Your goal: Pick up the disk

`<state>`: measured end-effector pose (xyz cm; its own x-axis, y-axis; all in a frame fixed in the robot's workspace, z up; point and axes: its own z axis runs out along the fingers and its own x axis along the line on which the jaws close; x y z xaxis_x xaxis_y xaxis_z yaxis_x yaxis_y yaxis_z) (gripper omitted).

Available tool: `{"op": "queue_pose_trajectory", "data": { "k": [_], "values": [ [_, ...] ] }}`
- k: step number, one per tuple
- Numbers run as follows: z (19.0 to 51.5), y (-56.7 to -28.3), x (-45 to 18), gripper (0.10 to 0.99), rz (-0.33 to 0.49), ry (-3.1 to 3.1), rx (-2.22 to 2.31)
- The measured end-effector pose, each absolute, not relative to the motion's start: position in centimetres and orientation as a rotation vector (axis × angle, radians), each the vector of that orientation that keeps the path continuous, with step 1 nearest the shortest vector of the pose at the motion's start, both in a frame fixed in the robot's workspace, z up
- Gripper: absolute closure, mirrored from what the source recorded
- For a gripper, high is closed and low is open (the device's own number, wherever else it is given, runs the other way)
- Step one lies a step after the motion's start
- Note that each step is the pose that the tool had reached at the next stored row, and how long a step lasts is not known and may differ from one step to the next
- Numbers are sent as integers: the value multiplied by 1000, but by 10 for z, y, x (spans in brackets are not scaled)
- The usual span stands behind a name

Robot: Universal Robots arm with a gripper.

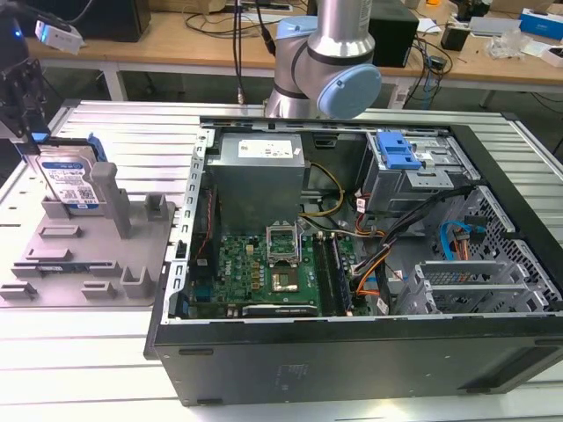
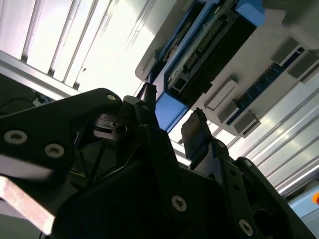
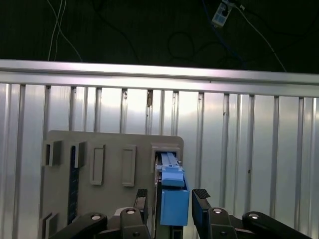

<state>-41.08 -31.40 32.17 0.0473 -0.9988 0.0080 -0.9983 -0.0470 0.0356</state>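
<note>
Near cluttered workbenches [image 1: 132, 48], ribbed table [image 1: 123, 132] with disk [image 1: 70, 180]

My silver metal arm with its pale blue joint cap [image 1: 348, 88] stands at the back of the exterior view. My black two-fingered gripper [image 1: 25, 119] [image 3: 172, 195] [image 2: 171, 110] hangs at that view's left, pointing down, jaws parted, its dark fingers [image 3: 201, 195] well separated.

Spread fingers [image 3: 201, 200] flank the disk [image 3: 174, 206] standing in the tray [image 3: 65, 142].
</note>
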Motion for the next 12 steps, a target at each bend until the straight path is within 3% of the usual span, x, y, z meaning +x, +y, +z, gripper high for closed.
{"op": "queue_pose_trajectory", "data": {
  "k": [12],
  "values": [
    [315,-314,-409,604,-29,-2146,2251]
  ]
}}
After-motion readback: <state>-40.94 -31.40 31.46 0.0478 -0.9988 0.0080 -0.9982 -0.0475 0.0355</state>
